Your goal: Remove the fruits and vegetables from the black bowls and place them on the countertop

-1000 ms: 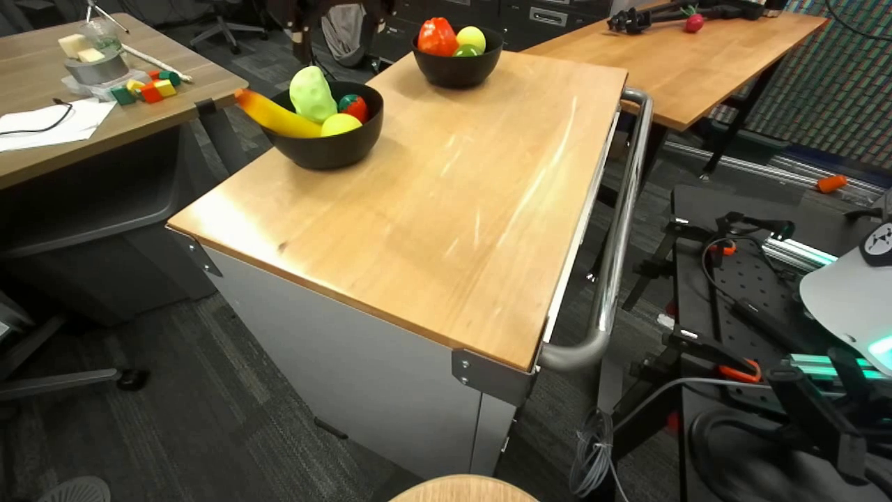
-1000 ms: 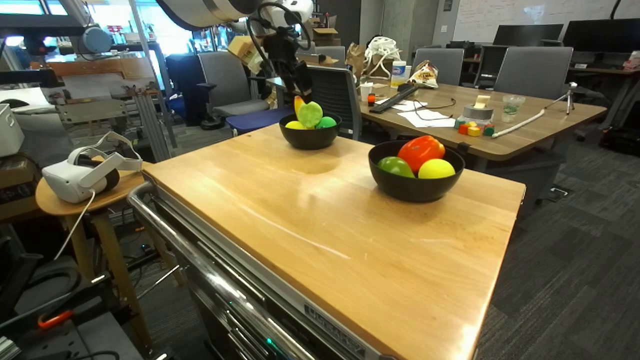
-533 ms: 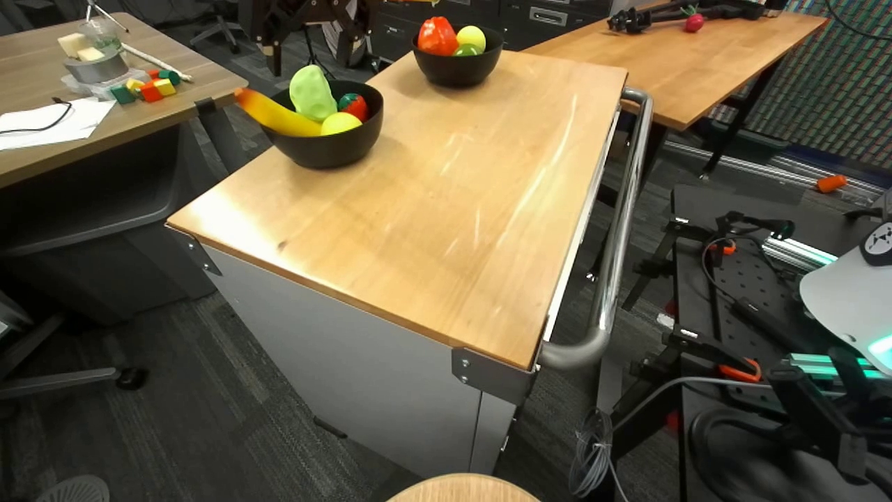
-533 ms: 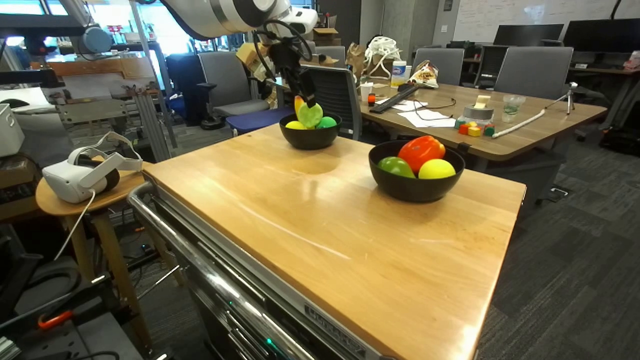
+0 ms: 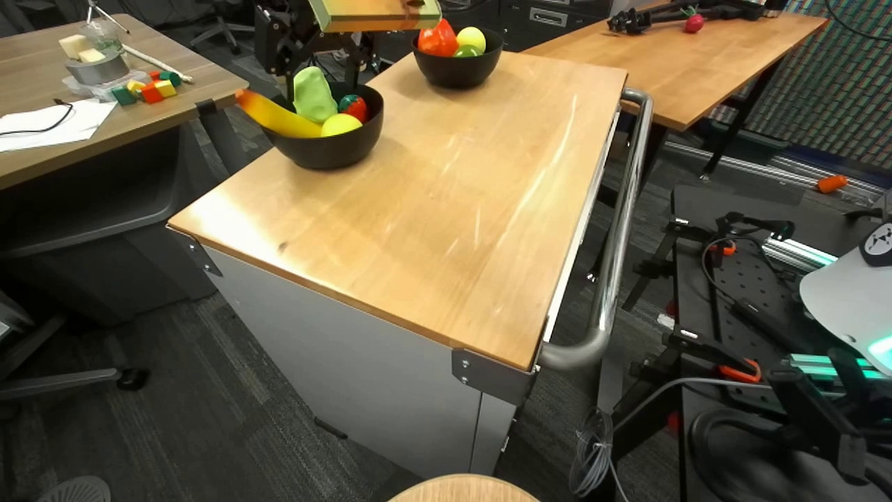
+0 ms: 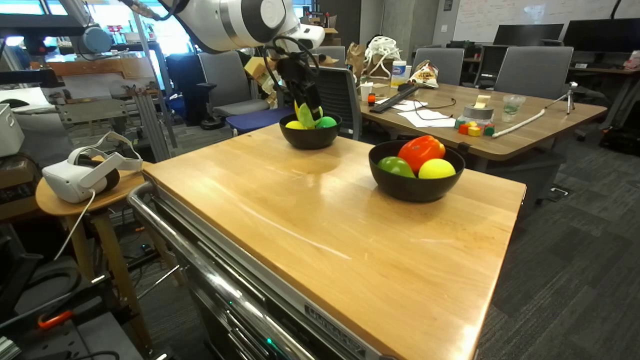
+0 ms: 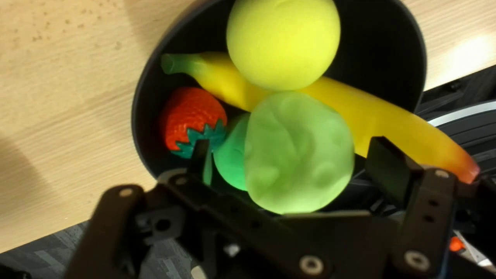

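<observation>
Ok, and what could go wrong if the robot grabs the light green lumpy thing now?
The open fingers are on either side of the pale green cabbage. When they close, one might bump the banana, whose reddish tip pokes out past the black bowl; the other could snag the darker green piece beside the cabbage. This bowl stands near the edge of the countertop, so anything knocked out might fall to the floor.

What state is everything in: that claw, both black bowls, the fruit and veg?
Claw: open, holding nothing
Bowl under the claw: upright, loaded
Other bowl: upright, loaded
Cabbage: between the jaws, not gripped
Banana: one end past its bowl's rim
Strawberry: inside the bowl under the claw
Red piece: in the other bowl
Countertop: bearing both bowls
</observation>
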Controlling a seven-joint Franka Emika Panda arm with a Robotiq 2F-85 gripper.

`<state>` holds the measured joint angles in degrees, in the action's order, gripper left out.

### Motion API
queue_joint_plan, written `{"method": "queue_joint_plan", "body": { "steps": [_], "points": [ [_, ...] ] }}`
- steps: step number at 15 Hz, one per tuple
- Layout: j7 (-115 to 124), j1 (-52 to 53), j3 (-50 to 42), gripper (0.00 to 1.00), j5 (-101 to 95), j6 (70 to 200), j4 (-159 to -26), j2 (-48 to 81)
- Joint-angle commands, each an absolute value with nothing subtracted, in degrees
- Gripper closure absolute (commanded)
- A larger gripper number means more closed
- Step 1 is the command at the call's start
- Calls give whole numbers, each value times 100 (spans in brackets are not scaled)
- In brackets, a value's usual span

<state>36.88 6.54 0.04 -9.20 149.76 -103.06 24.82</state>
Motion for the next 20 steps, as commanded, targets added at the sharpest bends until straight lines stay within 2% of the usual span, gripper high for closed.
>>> {"method": "queue_joint_plan", "body": {
  "steps": [1,5,7,8,10,16,18,20],
  "points": [
    [3535,798,-234,27,-743,14853,-9753,2922],
    [3551,841,-304,60,-659,14574,-9616,3012],
    [3581,869,-342,71,-684,14301,-9631,2923],
    [3631,915,-400,72,-769,14137,-9659,2831],
    [3614,950,-436,79,-846,13939,-9765,2602],
    [3689,1087,-281,87,-873,13675,-10394,1471],
    [3896,1105,-164,95,-691,13313,-10713,1107],
    [4268,1106,-26,94,-524,12883,-11142,750]
  ]
}}
